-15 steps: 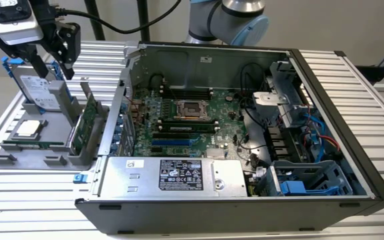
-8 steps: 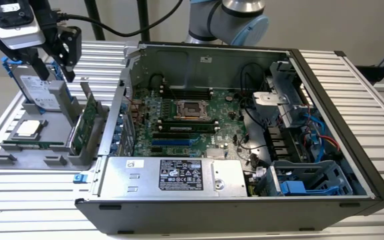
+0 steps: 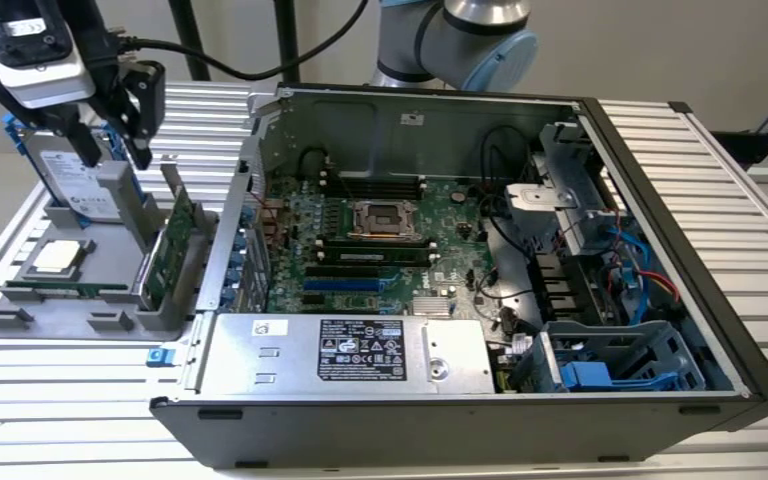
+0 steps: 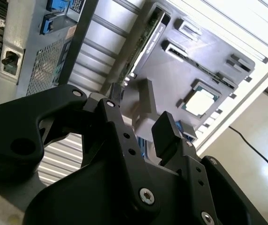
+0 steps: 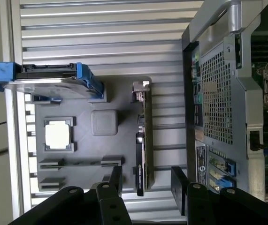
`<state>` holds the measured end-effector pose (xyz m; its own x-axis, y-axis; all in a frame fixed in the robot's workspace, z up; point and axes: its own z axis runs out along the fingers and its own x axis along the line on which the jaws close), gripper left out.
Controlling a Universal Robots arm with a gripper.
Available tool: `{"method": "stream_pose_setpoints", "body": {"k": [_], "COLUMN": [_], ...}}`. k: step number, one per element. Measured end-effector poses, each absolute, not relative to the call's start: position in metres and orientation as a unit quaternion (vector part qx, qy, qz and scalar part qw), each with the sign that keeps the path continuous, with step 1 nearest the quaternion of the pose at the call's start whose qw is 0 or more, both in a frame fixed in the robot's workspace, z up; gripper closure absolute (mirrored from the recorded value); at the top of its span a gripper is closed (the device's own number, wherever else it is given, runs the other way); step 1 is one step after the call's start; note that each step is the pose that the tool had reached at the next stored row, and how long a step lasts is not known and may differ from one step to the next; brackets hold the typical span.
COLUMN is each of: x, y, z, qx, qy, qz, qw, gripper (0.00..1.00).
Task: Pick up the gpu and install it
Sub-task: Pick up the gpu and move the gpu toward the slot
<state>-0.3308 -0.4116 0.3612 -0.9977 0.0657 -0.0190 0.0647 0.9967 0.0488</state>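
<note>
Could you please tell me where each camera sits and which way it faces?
Exterior view: off the arm, raised, looking down into the open computer case; the arm shows, its gripper above the parts tray.
First wrist view: on the arm, looking down past open fingers at the gpu standing in the tray.
Second wrist view: on the arm, slanting past the fingers at the tray.
Both wrist views share tray and processor.

The gpu (image 3: 168, 252) stands on edge in a slot of the grey holder (image 3: 17, 255) (green board face showing, silver bracket upright at one end), untouched.
</note>
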Motion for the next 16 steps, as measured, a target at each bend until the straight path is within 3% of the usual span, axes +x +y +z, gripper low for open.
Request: {"method": "stream_pose_setpoints", "body": {"k": [16], "x": [-0.331], "y": [-0.412], "z": [0.349], "qx": [0.031], "qy": [0.999], "qz": [0.024], "qw": [0.010], "gripper": [0.00]}}
